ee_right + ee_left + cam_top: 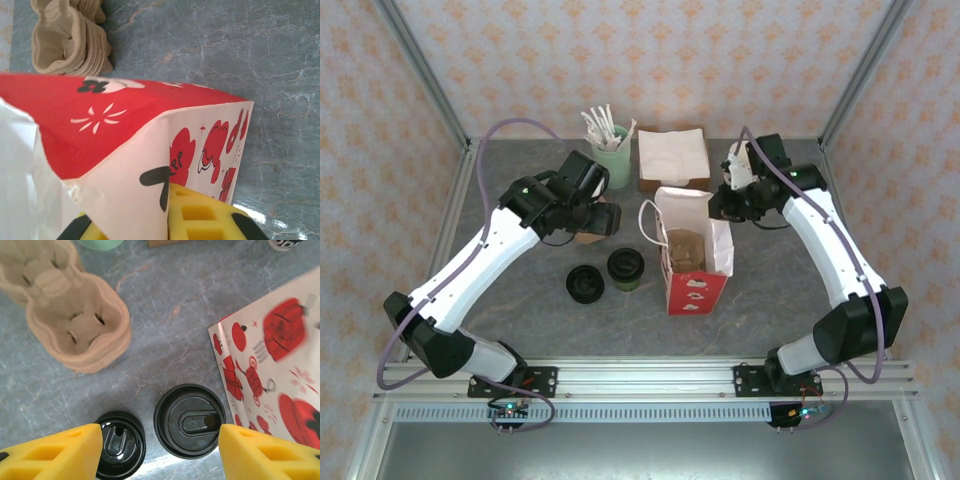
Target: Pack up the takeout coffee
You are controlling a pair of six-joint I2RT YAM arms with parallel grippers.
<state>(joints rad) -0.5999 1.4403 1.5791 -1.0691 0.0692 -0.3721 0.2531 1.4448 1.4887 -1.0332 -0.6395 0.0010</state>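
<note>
Item: takeout coffee [625, 268], olive-green paper cup under a round black lid, standing upright on the grey worktop [760, 300], just left of the paper bag [698, 290] and beside a lower black lid stack [585, 284]; not yet packed. Left end effector [159, 455]: yellow fingers spread wide and holding nothing, hovering above the coffee with the lid between and below them. Right end effector [137, 225]: pressed together on the paper bag's upper wall, pinching it, apparently to hold the mouth open. Step in hand, as judged: bag steadied and coffee about to be grasped. Next move calls for the left end effector to descend centred on the cup, close on the wall below the lid without crushing it, then lift it upright and clear the bag's rim before lowering it inside. Also present: pulp cup carriers [75, 325], mint-green cup of stirrers [611, 150], napkins [673, 155]. Markings: bag printed in red and white with pumpkin-like figures and black strokes; no legible writing or brand. Any embossing on the lid is too small to read.
</note>
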